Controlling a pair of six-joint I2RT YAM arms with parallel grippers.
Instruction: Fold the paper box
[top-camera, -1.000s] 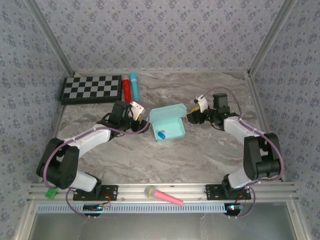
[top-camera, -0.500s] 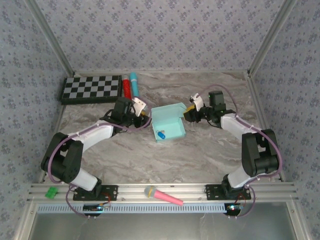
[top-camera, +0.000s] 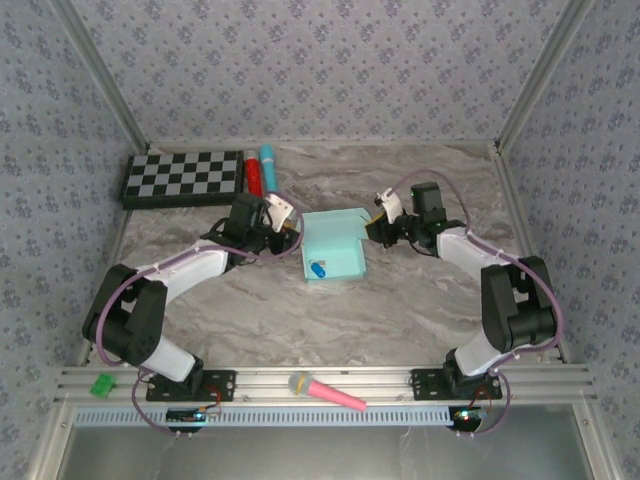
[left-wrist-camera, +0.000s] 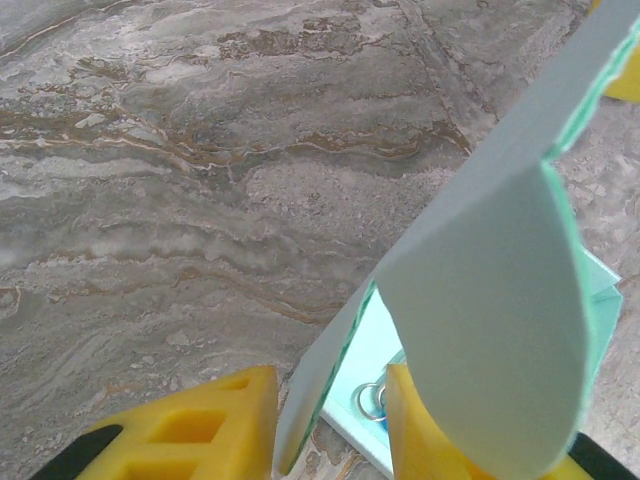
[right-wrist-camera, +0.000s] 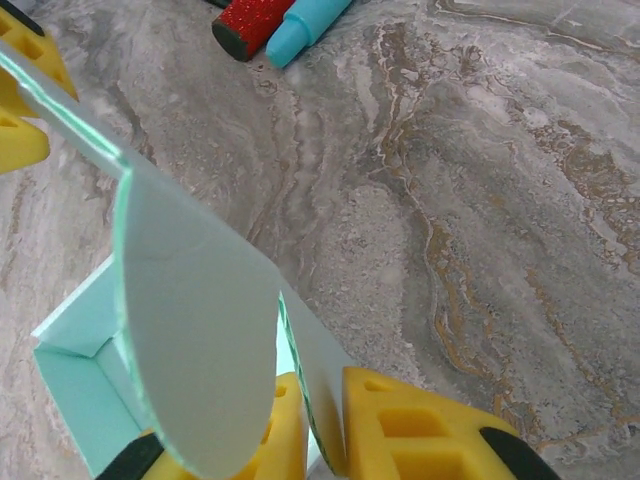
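Grey marbled table (top-camera: 420, 300), black-and-white checkerboard (top-camera: 184, 178) at its far left corner; pale aqua card paper box (top-camera: 334, 250) sits mid-table, open-topped, between both arms, a rounded flap up at each end. Right gripper (right-wrist-camera: 322, 430) has its yellow fingers part open around the box's right flap; left gripper (left-wrist-camera: 320, 425) straddles the left flap, a slit beside one finger (left-wrist-camera: 425, 440), can't tell if it pinches. Small blue item (top-camera: 318, 268) lies inside the box.
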